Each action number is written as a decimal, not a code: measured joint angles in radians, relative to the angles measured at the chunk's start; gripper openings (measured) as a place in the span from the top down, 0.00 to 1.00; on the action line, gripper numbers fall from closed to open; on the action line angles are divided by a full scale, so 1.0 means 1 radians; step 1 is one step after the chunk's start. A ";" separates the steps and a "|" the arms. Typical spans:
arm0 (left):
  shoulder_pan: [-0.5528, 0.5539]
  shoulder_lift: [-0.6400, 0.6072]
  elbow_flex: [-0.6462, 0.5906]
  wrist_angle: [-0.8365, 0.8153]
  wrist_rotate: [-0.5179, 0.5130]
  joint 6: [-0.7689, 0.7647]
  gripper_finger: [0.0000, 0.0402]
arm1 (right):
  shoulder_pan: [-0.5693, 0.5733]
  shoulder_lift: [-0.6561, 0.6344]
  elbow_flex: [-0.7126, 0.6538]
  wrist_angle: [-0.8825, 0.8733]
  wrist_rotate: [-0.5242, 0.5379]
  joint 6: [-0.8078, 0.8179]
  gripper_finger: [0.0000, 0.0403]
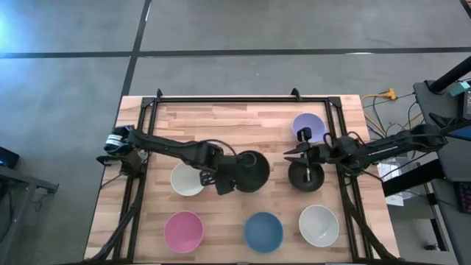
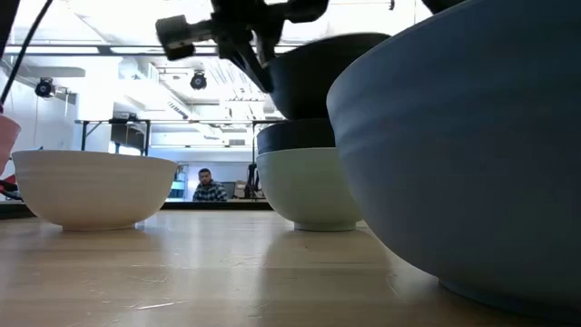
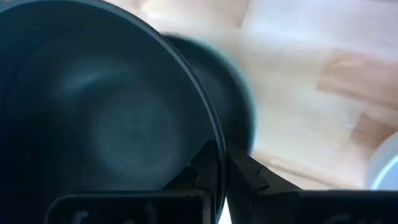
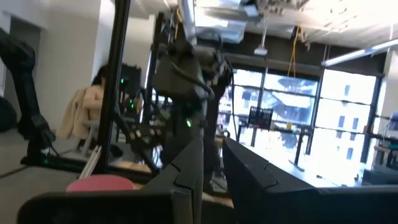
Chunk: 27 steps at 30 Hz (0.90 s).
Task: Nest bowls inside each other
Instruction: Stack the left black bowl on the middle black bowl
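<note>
The left hand (image 1: 224,184) is clenched on the rim of a small round black plastic bowl (image 1: 249,171), carried tilted near the middle of the wooden bench (image 1: 221,121); a rim pinch on smooth plastic could slip or swing the bowl, so it might land askew instead of seating in another. The right hand (image 1: 293,154) is empty above a second black bowl (image 1: 306,175) toward the right edge, just beside a lavender bowl (image 1: 307,125), while white (image 1: 185,180), pink (image 1: 183,230), blue (image 1: 263,231) and another white bowl (image 1: 319,225) sit apart, un-nested.
</note>
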 joint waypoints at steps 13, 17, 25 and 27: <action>0.060 0.051 0.052 -0.056 0.090 0.029 1.00 | 0.000 -0.174 0.036 -0.215 0.000 -0.108 0.86; 0.067 0.051 0.063 -0.096 0.161 0.031 1.00 | 0.000 -0.181 0.043 -0.258 0.000 -0.123 0.86; 0.067 0.056 0.059 -0.105 0.197 0.054 1.00 | 0.000 -0.177 0.044 -0.266 0.000 -0.128 0.86; 0.067 0.056 0.059 -0.102 0.198 0.056 1.00 | 0.000 -0.180 0.045 -0.267 0.000 -0.131 0.86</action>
